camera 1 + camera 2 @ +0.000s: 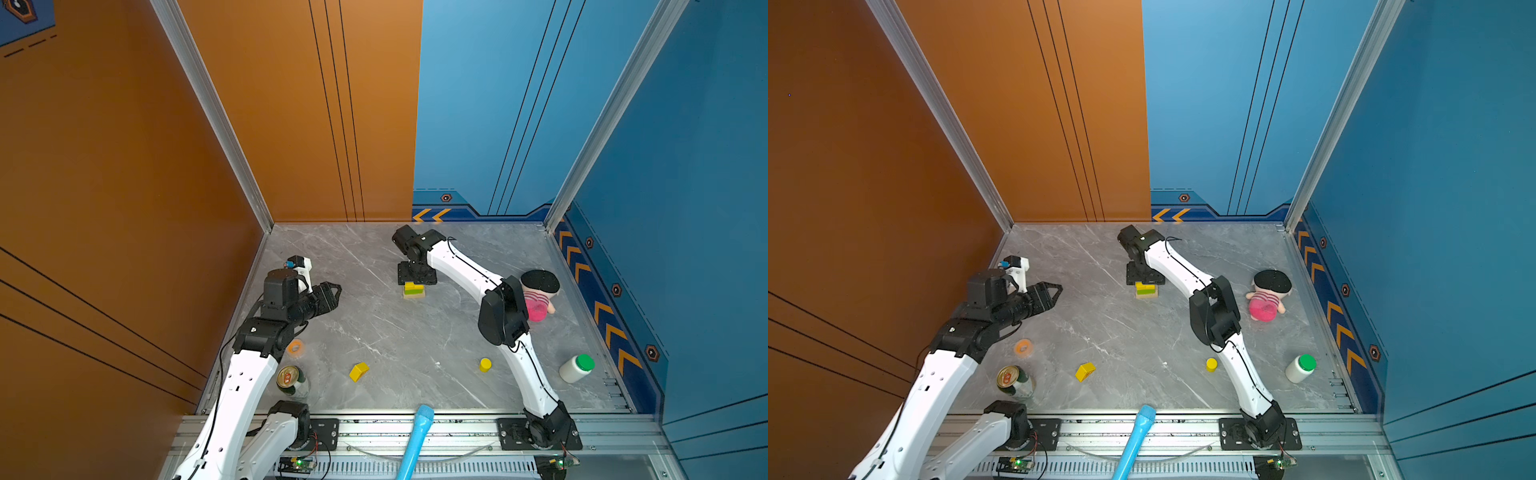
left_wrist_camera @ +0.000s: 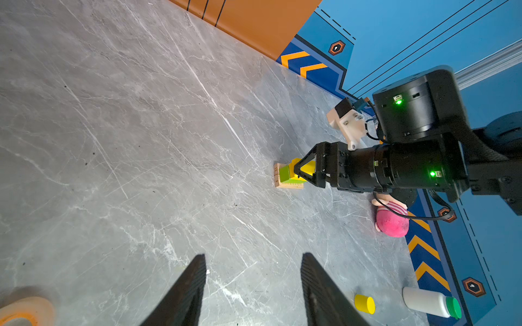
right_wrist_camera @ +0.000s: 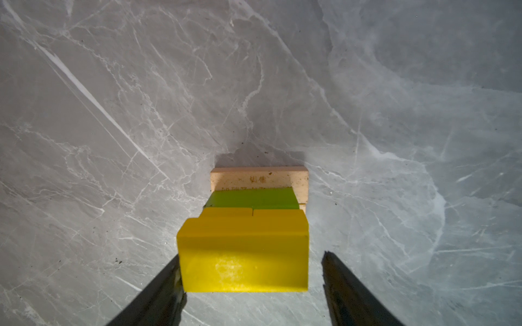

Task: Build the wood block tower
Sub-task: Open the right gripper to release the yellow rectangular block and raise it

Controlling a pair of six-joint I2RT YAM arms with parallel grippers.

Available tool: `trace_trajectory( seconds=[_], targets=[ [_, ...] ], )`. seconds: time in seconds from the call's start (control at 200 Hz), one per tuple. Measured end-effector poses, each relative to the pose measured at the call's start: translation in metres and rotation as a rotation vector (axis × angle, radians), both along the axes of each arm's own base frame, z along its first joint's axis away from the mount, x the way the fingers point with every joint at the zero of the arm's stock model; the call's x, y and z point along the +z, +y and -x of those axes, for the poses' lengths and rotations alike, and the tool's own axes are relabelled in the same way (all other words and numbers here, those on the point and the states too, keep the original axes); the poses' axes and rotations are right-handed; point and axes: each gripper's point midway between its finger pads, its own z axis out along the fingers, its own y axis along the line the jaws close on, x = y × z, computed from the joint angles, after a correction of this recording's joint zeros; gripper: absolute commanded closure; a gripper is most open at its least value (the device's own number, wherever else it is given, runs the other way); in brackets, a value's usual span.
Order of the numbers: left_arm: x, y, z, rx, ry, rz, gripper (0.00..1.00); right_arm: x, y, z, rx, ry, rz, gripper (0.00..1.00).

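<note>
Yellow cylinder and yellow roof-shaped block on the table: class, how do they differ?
Shape: the yellow cylinder is round with a flat top; the yellow roof-shaped block is angular with sloping faces.
Place: in both top views the yellow cylinder stands right of the middle, the yellow roof-shaped block left of it, nearer the drink can.
Shared: both are yellow and sit apart from the tower.

A: Access to tower (image 1: 414, 289)?
B: Top is taken: right gripper (image 3: 251, 256) straddles it, jaws apart. The right arm (image 1: 461, 266) blocks its right side. Left and near sides are free.
A: Mid worktop (image 1: 374, 324)?
B: Bare but for the tower. Near edge: can (image 1: 291, 380) and tape (image 1: 295, 347) at the left corner under left arm (image 1: 245, 382), then block (image 1: 358, 371), cylinder (image 1: 485, 364), bottle (image 1: 577, 368). Right edge: doll (image 1: 540, 286).
</note>
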Motion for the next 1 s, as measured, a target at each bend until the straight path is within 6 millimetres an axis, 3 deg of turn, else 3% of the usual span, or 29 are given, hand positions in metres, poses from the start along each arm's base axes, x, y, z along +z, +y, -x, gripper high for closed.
trace_trajectory(
  seconds=[1.001],
  targets=[
    [0.0, 0.0, 0.0, 0.0, 0.0, 0.0, 0.44, -0.0063, -0.0044, 0.002, -0.004, 0.016, 0.012, 0.21]
  ],
)
